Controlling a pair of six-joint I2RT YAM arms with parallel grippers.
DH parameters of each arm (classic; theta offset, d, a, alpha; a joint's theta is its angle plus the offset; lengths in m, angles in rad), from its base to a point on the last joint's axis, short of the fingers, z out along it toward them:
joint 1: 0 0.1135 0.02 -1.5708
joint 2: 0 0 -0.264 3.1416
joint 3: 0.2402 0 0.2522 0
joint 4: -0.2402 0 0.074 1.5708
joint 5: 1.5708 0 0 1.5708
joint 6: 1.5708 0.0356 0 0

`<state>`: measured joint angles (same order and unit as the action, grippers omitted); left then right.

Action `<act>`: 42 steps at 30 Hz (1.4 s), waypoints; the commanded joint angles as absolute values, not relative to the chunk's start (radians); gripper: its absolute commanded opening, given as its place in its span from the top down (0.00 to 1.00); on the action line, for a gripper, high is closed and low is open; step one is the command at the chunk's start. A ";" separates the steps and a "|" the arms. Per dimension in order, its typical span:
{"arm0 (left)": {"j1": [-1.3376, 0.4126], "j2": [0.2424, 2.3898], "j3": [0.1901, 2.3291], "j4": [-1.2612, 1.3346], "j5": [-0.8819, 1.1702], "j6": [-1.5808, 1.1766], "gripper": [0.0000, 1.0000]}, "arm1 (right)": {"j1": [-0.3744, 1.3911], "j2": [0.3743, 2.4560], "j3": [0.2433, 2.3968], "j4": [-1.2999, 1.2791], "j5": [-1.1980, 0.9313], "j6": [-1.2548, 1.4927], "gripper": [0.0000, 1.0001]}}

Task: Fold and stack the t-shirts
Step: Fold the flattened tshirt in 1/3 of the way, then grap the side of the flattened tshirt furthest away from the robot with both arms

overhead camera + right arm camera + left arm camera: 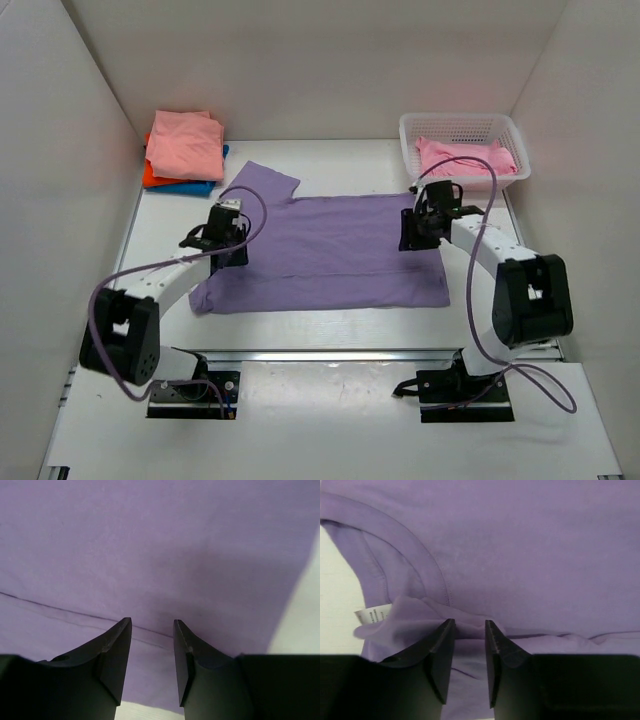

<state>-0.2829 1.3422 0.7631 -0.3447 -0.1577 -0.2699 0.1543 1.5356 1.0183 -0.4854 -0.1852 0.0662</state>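
lavender t-shirt [330,255] flat on white table [330,335] between white walls [60,150]

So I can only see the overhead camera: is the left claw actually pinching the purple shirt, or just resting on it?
Observer: Its wrist camera shows the left gripper with its fingers apart over a ridge of the lavender t-shirt, so it isn't pinched.
Operator: And the right claw?
Observer: The right gripper has its fingers apart over flat cloth, with nothing gathered between them. A seam line runs just ahead of the tips.
Operator: Anything else I'm missing from above?
Observer: A small white label sticks out beside the collar, left of the left gripper's fingers.
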 commanded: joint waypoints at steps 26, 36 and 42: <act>-0.296 1.293 0.770 -0.704 -0.158 -0.061 0.80 | 0.258 1.404 0.620 -0.538 -0.232 0.396 0.63; -0.203 0.999 0.770 -0.221 0.035 -0.081 0.27 | 0.298 1.301 0.909 -0.588 -0.187 0.299 0.52; -0.210 1.432 1.027 -0.121 -0.046 -0.005 0.27 | 0.264 1.353 1.002 -0.483 -0.221 0.275 0.46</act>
